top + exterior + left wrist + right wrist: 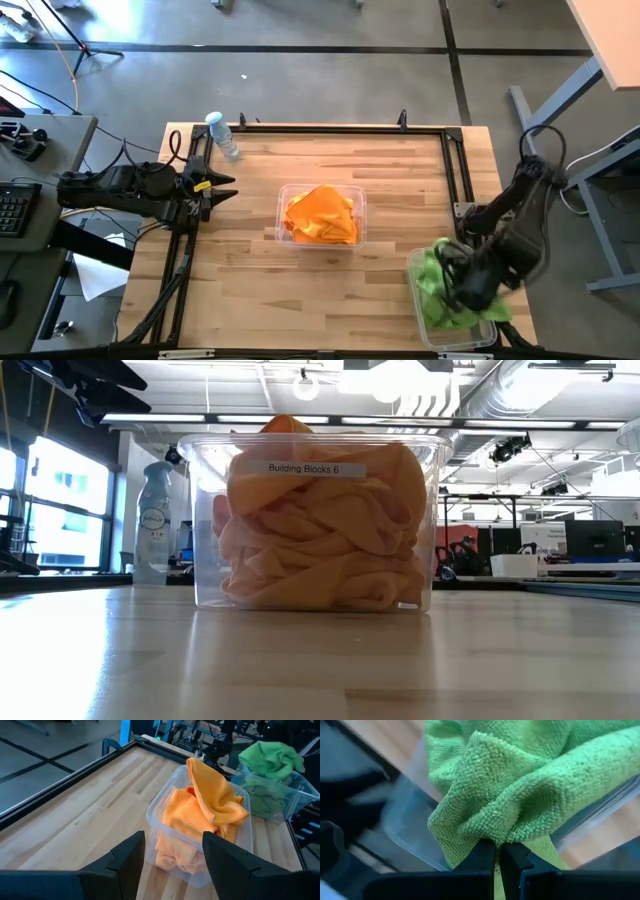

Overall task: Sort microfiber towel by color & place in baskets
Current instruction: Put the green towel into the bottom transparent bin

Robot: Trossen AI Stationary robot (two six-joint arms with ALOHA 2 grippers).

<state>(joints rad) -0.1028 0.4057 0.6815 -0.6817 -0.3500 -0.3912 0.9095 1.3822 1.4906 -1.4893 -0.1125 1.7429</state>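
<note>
The right tool (497, 857) pinches a fold of green towel (530, 785), jaws closed tight on the cloth, over the basket of green towels (425, 322) at the worktop's (250, 290) corner. Orange towels (322, 214) fill the second basket (282, 193) at the worktop's middle. The left tool (172, 857) hovers partly open and empty, apparently short of that basket, pointing at it.
</note>
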